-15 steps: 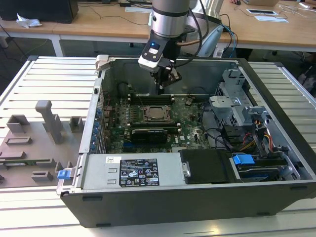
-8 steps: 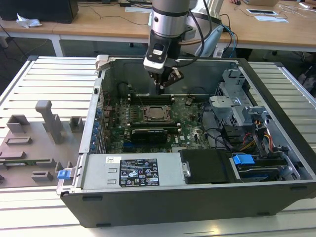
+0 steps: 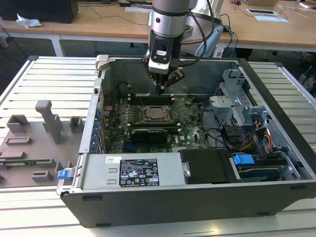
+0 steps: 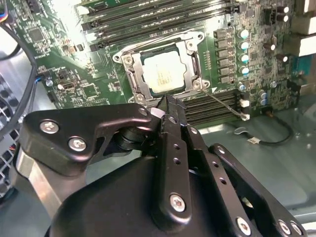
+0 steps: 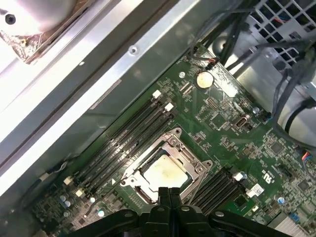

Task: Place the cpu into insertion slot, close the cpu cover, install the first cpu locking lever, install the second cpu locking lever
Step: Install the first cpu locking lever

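Seeing the gripper near the top middle of the exterior view, hanging inside the open computer case on the worktop. Pinching its fingers tight together in both wrist views, with no gap and nothing held between them. Hovering just above the insertion slot, and not touching it, as far as can be told.

Finding the cpu already lying flat in the slot, showing its pale top through the big window of the cpu cover. Looking closed, that cover, sitting down around the chip. Resting near the middle of the exterior view, on the green board, a little toward the exterior view's left.

Judging the lever step to be the one in hand. Spotting one thin wire lever sticking out from a corner of the slot, looking loose and not yet hooked down. Not being able to tell about the other lever.

Most likely calling for a small, careful push next: getting the closed tips onto that thin wire and easing it down under its hook — without slipping off or scraping the board.
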`<state>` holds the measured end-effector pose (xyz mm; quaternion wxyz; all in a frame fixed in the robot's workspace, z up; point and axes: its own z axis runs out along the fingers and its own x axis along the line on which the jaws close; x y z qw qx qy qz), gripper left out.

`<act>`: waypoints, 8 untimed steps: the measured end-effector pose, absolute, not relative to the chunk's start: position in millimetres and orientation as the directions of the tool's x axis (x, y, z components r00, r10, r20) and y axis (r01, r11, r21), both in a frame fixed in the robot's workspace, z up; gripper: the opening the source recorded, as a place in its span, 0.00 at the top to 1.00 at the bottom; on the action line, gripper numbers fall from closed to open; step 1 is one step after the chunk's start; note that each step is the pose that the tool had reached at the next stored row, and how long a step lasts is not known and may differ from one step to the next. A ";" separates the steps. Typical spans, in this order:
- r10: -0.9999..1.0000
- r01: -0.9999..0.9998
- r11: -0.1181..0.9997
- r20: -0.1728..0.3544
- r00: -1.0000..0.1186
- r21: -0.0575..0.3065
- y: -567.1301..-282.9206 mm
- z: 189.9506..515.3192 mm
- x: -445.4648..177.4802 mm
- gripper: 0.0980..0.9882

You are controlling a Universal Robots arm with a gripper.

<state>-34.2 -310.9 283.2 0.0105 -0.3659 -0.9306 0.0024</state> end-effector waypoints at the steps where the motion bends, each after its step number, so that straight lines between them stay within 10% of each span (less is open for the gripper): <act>1: 0.664 0.664 0.748 0.018 -0.747 -0.012 -310.9 283.2 -34.2 0.99; 8: 0.560 0.560 0.828 0.018 -0.828 -0.012 -310.9 283.2 -34.2 0.99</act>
